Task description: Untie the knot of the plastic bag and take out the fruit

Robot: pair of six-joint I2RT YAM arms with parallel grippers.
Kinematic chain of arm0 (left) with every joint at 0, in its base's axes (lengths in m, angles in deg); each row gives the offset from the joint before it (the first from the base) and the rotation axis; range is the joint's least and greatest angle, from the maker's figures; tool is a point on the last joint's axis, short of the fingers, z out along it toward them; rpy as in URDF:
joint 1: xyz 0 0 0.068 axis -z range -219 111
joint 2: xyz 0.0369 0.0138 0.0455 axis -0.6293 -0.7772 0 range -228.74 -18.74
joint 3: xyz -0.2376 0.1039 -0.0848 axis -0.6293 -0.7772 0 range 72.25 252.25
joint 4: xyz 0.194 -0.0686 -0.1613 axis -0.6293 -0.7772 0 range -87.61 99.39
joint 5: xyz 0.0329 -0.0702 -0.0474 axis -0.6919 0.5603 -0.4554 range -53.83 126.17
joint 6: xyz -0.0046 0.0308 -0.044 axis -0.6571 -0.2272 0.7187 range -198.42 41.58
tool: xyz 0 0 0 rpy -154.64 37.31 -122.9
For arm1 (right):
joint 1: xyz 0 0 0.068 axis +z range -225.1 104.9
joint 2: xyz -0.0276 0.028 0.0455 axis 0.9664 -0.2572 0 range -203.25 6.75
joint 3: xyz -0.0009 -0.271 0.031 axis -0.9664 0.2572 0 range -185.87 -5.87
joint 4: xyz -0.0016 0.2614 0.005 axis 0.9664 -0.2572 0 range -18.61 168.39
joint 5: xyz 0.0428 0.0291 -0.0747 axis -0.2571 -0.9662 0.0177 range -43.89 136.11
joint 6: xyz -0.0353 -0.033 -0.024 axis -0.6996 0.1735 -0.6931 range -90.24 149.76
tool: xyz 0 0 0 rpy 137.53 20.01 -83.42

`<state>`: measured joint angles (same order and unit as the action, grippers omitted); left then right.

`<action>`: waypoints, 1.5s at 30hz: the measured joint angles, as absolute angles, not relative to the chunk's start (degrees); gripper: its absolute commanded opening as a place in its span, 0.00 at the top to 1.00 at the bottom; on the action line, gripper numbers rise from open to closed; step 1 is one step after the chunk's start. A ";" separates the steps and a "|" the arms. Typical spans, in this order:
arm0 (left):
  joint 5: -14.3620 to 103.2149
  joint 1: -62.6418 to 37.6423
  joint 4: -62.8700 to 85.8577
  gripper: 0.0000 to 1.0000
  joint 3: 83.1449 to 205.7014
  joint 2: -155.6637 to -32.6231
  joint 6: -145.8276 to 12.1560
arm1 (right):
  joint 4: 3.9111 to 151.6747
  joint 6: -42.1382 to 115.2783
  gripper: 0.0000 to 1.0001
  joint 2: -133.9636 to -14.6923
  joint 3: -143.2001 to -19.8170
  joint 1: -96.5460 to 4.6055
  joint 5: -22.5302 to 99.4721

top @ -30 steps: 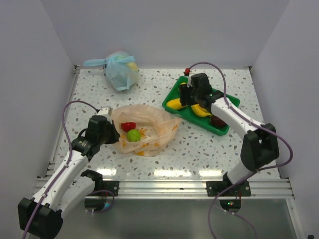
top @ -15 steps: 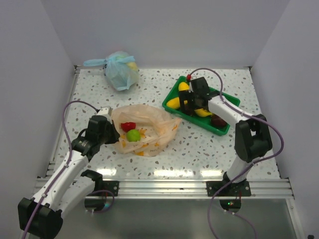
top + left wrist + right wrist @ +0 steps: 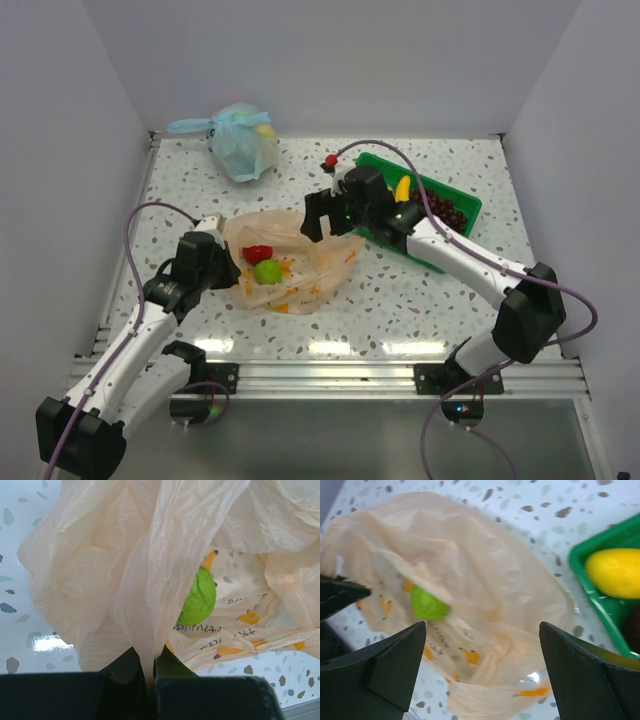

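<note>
The pale-orange plastic bag [image 3: 290, 260] lies open and slack on the table, no knot showing. A green lime [image 3: 267, 271] and a red apple [image 3: 258, 253] lie in its mouth; the lime shows in the left wrist view [image 3: 198, 599] and the right wrist view [image 3: 429, 605]. My left gripper [image 3: 222, 262] is shut on a fold of the bag's left edge [image 3: 145, 610]. My right gripper [image 3: 325, 215] is open and empty, hovering over the bag's right side [image 3: 485, 595]. A yellow mango [image 3: 615, 572], a banana [image 3: 402, 188] and dark grapes [image 3: 446, 213] lie in the green tray [image 3: 440, 262].
A light blue tied bag [image 3: 240, 140] with fruit inside sits at the back left. The tray stands at the right rear. White walls close the table on three sides.
My right gripper has left the green tray and swung left to hover over the orange bag, open. The left arm and the bag have stayed put.
</note>
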<state>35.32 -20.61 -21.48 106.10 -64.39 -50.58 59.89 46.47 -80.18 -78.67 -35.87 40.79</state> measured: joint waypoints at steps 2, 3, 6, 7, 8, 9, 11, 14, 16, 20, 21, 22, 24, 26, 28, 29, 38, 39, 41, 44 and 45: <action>35.32 -20.61 -21.48 0.97 106.10 -64.39 -50.58 | 61.29 48.37 0.02 -80.62 -78.73 -32.60 39.15; 35.32 -20.61 -21.48 0.97 106.10 -64.39 -50.58 | 61.94 49.07 0.02 -80.95 -78.89 -31.37 38.71; 35.32 -20.61 -21.48 0.97 106.10 -64.39 -50.56 | 64.80 51.93 0.03 -83.88 -80.07 -26.87 36.79; 35.32 -20.61 -21.48 0.97 106.10 -64.39 -50.58 | 65.88 52.85 0.03 -85.28 -80.48 -25.45 36.02; 35.32 -20.61 -21.48 0.97 106.10 -64.39 -50.58 | 66.82 53.70 0.03 -86.89 -80.88 -24.07 35.68; 35.32 -20.61 -21.48 0.97 106.10 -64.39 -50.58 | 67.69 54.53 0.03 -88.58 -81.25 -22.67 35.26; 35.32 -20.61 -21.48 0.97 106.10 -64.36 -50.58 | 69.24 55.91 0.04 -92.20 -81.82 -20.60 34.54; 35.32 -20.61 -21.48 0.98 106.10 -64.36 -50.58 | 70.88 57.52 0.05 -96.88 -81.88 -18.67 34.71; 35.32 -20.61 -21.48 0.98 106.10 -64.36 -50.58 | 71.23 58.44 0.07 -99.64 -81.88 -18.48 35.74; 35.32 -20.58 -21.48 0.97 106.10 -64.25 -50.58 | 72.50 59.60 0.09 -103.46 -82.14 -18.91 39.54; 35.32 -20.56 -21.48 0.97 106.10 -64.19 -50.58 | 72.85 59.82 0.10 -104.25 -82.43 -18.96 40.37; 35.32 -20.56 -21.48 0.98 106.10 -64.12 -50.56 | 73.22 59.99 0.11 -104.95 -82.69 -19.05 41.12; 35.32 -20.56 -21.48 0.97 106.10 -64.04 -50.56 | 74.09 60.28 0.13 -106.39 -83.26 -19.15 42.28; 35.30 -20.56 -21.48 0.97 106.10 -64.01 -50.56 | 74.64 60.48 0.14 -108.01 -84.09 -19.18 43.22; 35.30 -20.56 -21.48 0.97 106.10 -63.95 -50.58 | 75.36 60.72 0.18 -109.41 -84.61 -19.18 43.85; 35.30 -20.54 -21.48 0.97 106.10 -63.88 -50.56 | 75.58 60.91 0.25 -110.13 -84.61 -19.18 44.05; 35.32 -20.54 -21.48 0.97 106.10 -63.71 -50.56 | 78.84 59.32 0.65 -108.84 -81.16 -19.18 44.02; 35.30 -20.54 -21.48 0.97 106.10 -63.71 -50.56 | 78.68 58.81 0.65 -107.99 -80.35 -19.18 43.96; 35.30 -20.50 -21.48 0.97 106.10 -63.71 -50.56 | 77.81 57.31 0.66 -105.25 -78.43 -19.18 43.67; 35.24 -20.50 -21.48 0.97 106.10 -63.73 -50.56 | 76.17 54.88 0.66 -99.53 -76.46 -19.18 43.39; 35.11 -20.50 -21.48 0.97 106.10 -63.73 -50.56 | 75.65 54.05 0.66 -97.17 -75.92 -19.18 43.33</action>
